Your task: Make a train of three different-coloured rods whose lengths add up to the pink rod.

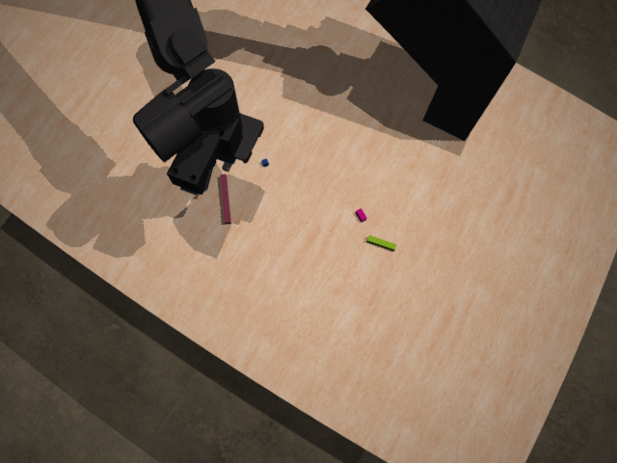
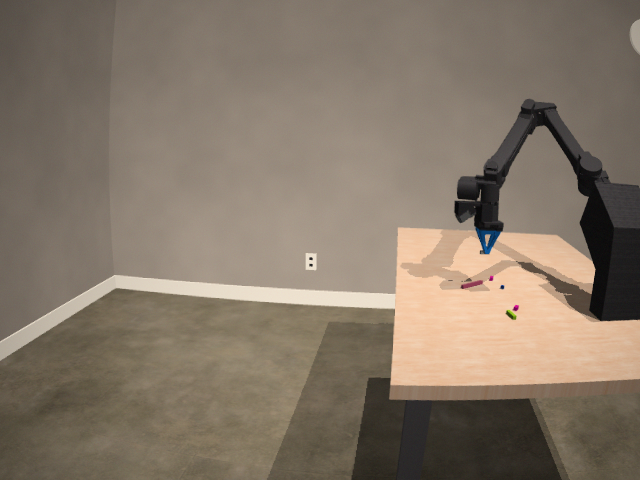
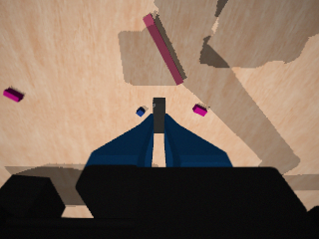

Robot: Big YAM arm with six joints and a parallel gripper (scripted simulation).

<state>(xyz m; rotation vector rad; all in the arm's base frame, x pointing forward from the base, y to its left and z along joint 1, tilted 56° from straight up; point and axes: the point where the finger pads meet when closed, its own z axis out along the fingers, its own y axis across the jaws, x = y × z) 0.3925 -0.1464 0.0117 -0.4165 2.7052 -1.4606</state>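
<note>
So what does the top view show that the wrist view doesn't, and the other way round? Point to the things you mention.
Only the top view: the lime rod [image 1: 381, 243] and the table's edges [image 1: 199, 329].

Only the wrist view: a second magenta rod [image 3: 199, 110], the one nearer the claw [image 1: 228, 162] [image 3: 159, 119].

Both: the pink rod [image 1: 226, 199] [image 3: 164, 50], the blue rod [image 1: 265, 162] [image 3: 141, 112], the other magenta rod [image 1: 361, 215] [image 3: 13, 95], and the grey rod [image 1: 227, 167] [image 3: 159, 106] in the claw.
</note>
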